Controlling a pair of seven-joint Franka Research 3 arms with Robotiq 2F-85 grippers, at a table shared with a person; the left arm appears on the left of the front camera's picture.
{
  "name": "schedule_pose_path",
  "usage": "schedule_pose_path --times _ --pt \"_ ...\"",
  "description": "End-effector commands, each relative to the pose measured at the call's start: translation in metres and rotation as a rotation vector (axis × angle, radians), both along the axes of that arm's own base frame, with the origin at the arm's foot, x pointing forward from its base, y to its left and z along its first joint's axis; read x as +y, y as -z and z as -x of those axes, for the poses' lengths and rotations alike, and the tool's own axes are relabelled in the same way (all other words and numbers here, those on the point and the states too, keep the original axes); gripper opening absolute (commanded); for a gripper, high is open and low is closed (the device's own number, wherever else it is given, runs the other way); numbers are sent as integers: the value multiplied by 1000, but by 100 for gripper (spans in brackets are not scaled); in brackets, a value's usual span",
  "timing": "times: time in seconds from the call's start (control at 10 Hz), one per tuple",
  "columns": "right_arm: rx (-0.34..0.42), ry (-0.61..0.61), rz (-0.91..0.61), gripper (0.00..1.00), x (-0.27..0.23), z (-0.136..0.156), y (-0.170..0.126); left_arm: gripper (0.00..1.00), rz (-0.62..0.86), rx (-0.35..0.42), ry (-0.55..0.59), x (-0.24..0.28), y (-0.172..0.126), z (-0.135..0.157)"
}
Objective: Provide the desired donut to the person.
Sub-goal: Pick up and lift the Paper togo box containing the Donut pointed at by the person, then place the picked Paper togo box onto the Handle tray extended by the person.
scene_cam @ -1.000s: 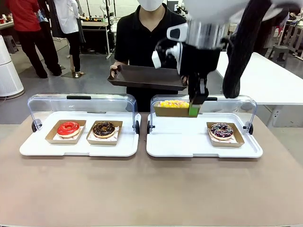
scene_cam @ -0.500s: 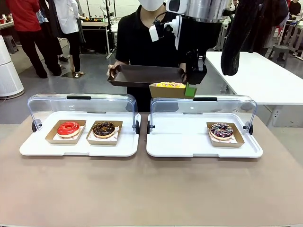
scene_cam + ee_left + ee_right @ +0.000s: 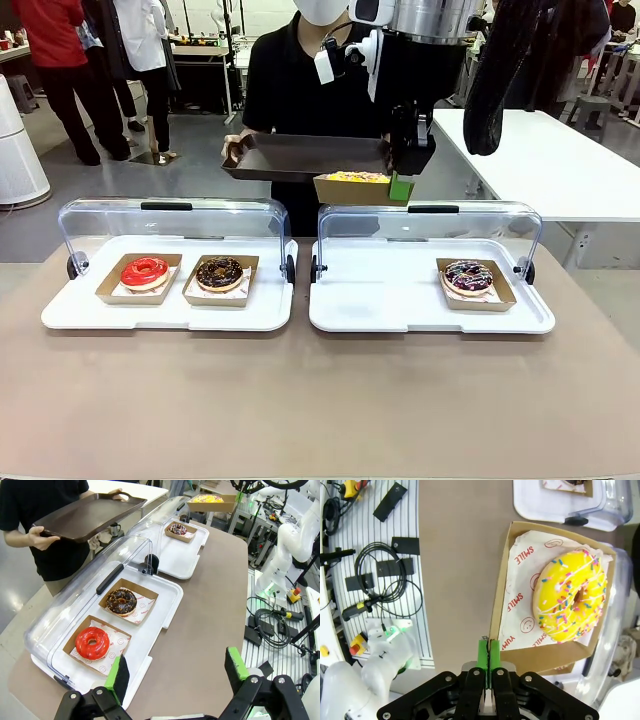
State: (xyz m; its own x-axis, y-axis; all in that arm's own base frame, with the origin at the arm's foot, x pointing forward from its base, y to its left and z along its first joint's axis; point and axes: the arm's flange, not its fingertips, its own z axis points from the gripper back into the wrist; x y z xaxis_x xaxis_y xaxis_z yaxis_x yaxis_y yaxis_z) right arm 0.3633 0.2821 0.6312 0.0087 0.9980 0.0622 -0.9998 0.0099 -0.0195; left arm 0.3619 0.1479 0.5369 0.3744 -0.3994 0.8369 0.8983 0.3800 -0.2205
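Two jaws of the right gripper (image 3: 402, 186) pinch the box (image 3: 345, 191) by its rim, yellow donut (image 3: 570, 596) aloft at the near edge of the tray (image 3: 290, 158) the person (image 3: 300, 85) holds; left gripper (image 3: 177, 664) gapes wide.

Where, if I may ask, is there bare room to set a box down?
The brown tray is bare. The right white tray is free left of the dark sprinkled donut. The red donut and chocolate donut crowd the left white tray.
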Motion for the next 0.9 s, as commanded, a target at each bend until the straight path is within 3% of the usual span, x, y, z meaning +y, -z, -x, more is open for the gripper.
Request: schedule_pose_path --times 0.0,0.8 --pt "-1 10 2 0 0 3 0 100 14 -17 5 1 -1 0" --pt "-1 10 2 0 0 3 0 100 14 -17 5 1 -1 0"
